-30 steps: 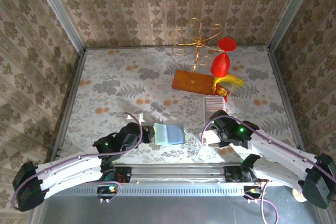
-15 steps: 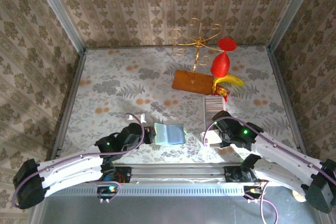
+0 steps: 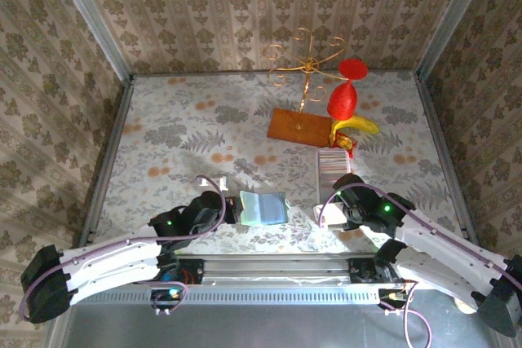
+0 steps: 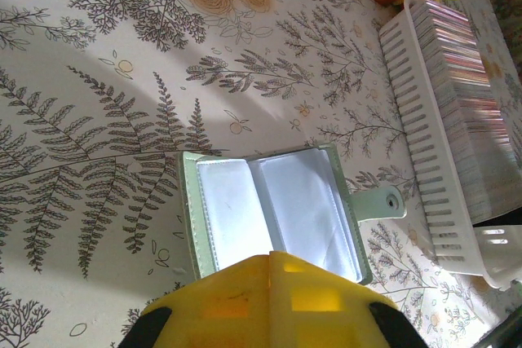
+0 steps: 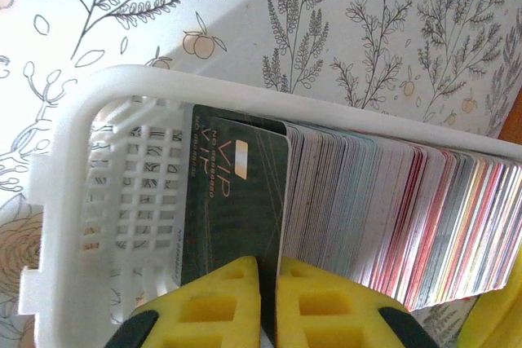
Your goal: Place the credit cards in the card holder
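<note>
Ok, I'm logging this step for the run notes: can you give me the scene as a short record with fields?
wallet: lying open on the table
left hand: shut and empty, clear of the wallet
right hand: shut on the dark card
dark card: upright at the end of the row, in the tray
tray: white, packed with cards on edge

The one legible word is "VIP", in pale gold capitals on the face of a dark green card. That card stands on edge at the front of the row of cards in the white tray, pinched by the right hand. Smaller gold print runs beside the letters and along the card's edge, too small to read.
</note>
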Motion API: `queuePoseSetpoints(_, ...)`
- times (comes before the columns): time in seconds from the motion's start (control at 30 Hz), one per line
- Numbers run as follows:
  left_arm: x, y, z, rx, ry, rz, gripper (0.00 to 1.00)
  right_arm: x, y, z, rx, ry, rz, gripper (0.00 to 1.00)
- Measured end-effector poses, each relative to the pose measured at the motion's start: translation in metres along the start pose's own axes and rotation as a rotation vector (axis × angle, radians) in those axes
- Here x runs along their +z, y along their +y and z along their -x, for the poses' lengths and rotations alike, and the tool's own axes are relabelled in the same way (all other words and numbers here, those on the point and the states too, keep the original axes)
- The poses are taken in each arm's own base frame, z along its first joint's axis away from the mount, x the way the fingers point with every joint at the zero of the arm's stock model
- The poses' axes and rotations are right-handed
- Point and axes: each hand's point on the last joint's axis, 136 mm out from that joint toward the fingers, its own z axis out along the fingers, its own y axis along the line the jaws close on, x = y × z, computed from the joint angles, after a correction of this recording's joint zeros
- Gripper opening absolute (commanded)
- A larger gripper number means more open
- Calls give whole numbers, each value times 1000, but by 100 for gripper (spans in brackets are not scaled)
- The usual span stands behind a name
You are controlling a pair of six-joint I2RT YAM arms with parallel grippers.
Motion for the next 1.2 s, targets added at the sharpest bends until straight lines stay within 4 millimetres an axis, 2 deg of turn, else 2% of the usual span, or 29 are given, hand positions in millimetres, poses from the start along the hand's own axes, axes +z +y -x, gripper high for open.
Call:
queuePoseSetpoints(0.4,1,1,-3,-12,15,2,3,-8,10,1,34,-25,22,2)
queuePoseSetpoints(0.5,3,1,-7,-7,31,5,0,-11,14,1,47,-34,31,0)
queuePoseSetpoints(0.77,8,-4,-13,0,83,11,0,-41,14,17,149,-132,65,0)
queuePoseSetpoints(0.97,13,-2,-21,6,126,29,0,-58,0,31,306,-191,53,0)
queuePoseSetpoints(1.2,16,7,-30,19,177,93,0,-75,-41,58,682,-335,-18,0)
